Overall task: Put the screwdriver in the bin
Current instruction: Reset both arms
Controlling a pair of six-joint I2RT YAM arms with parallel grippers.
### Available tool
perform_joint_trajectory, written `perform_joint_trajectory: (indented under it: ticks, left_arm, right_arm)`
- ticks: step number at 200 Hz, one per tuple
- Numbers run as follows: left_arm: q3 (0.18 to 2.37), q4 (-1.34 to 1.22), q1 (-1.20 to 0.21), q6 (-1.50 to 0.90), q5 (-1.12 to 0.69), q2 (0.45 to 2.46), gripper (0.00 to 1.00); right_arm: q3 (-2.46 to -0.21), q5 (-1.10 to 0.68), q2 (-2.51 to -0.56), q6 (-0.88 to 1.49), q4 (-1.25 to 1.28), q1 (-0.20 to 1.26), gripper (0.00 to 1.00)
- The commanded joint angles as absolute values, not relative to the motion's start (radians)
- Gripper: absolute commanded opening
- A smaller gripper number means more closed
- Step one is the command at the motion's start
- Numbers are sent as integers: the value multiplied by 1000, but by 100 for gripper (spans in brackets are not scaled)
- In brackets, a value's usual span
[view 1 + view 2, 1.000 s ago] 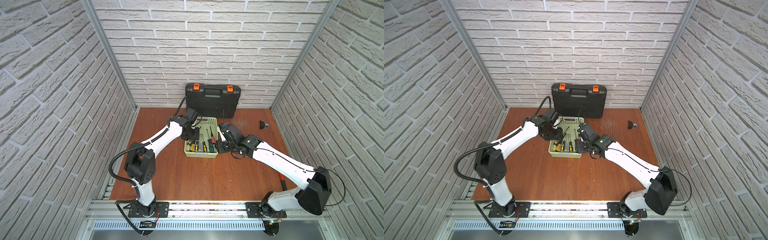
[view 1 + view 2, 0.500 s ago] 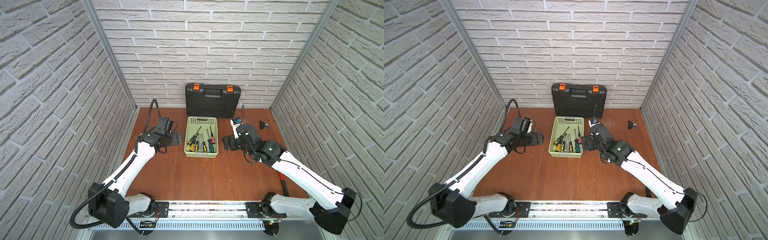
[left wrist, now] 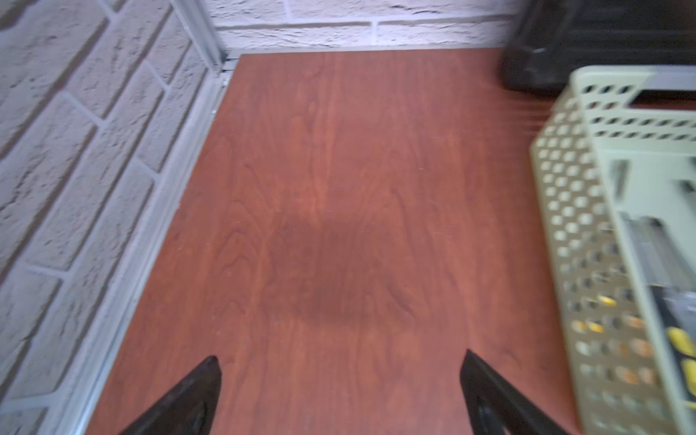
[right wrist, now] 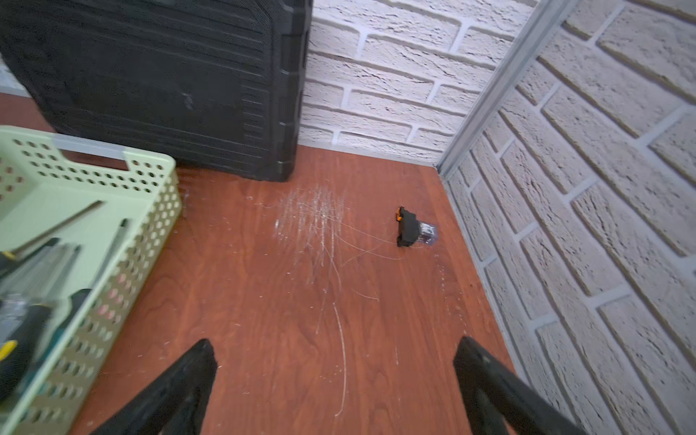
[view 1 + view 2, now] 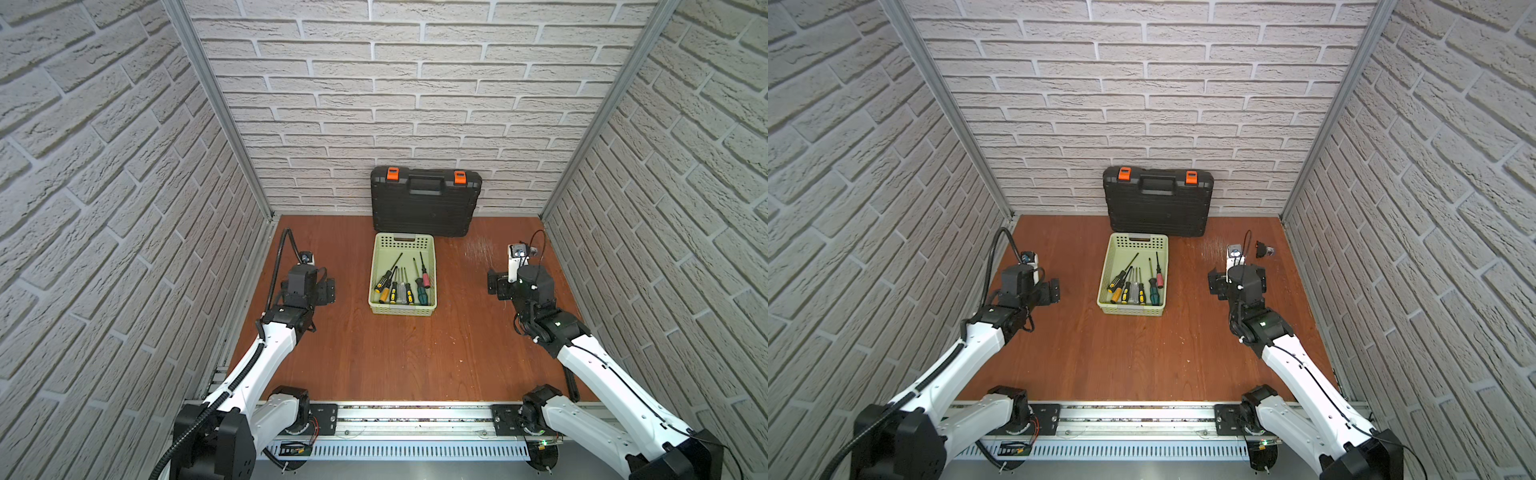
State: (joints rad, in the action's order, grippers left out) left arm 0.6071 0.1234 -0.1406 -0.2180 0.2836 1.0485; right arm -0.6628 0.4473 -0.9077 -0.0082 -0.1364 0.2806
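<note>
The pale green perforated bin (image 5: pixel 402 309) (image 5: pixel 1130 309) stands in the middle of the wooden floor, and several screwdrivers (image 5: pixel 401 286) (image 5: pixel 1133 286) lie inside it side by side. My left gripper (image 5: pixel 328 291) (image 5: pixel 1054 291) hovers to the left of the bin, well apart from it. It is open and empty (image 3: pixel 341 361), with the bin's wall (image 3: pixel 572 211) off to one side. My right gripper (image 5: pixel 494 284) (image 5: pixel 1214 286) hangs to the right of the bin, also open over bare floor (image 4: pixel 333 348). The bin's corner (image 4: pixel 124 263) shows in the right wrist view.
A black toolcase (image 5: pixel 424 205) (image 5: pixel 1156 201) with orange latches leans on the back wall just behind the bin. A small black and orange part (image 5: pixel 1264 250) (image 4: pixel 408 228) lies near the back right corner. A dark elongated object (image 5: pixel 570 382) lies beside the right arm at the front.
Both arms have pulled back from the bin, the left one leftward and the right one rightward. Both grippers have opened. The screwdrivers stay in the bin.
</note>
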Motion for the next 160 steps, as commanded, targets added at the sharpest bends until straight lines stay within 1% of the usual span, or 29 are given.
perform_joint_trajectory:
  ticks: [1, 22, 43, 68, 75, 88, 106, 114, 130, 138, 150, 160]
  left_arm:
    - [505, -198, -76, -108, 318, 1086, 98]
    - [434, -334, -59, -56, 316, 1144, 98]
    - [373, -498, -15, -94, 266, 1186, 98]
    - [352, -640, 30, -76, 240, 1294, 98]
    - [356, -651, 40, -80, 221, 1301, 98]
    - [345, -753, 64, -92, 179, 1347, 98]
    - [389, -744, 84, -133, 139, 1400, 98]
    - [369, -849, 84, -137, 120, 1441, 98]
    - [342, -976, 68, -127, 135, 1536, 98]
    - [332, -1054, 57, -111, 150, 1588, 98]
    - [364, -933, 54, -116, 152, 1558, 98]
    - [376, -951, 63, -117, 138, 1581, 98]
  right_arm:
    - [-560, 381, -925, -31, 128, 237, 99]
    - [-490, 320, -993, -7, 270, 190, 99]
    - [-432, 285, -1082, -20, 393, 151, 99]
    - [-373, 215, -1181, 19, 548, 93, 99]
    - [-363, 203, -1210, 20, 593, 86, 99]
    - [-352, 179, -1278, 14, 666, 78, 99]
    - [-340, 146, -1376, 13, 782, 75, 99]
    - [-341, 140, -1412, 13, 807, 75, 99]
    - [-330, 139, -1463, 11, 878, 75, 99]
    - [-335, 134, -1460, 9, 860, 75, 99]
    - [-346, 125, -1450, 9, 825, 74, 99]
    - [-348, 127, -1457, 9, 827, 72, 99]
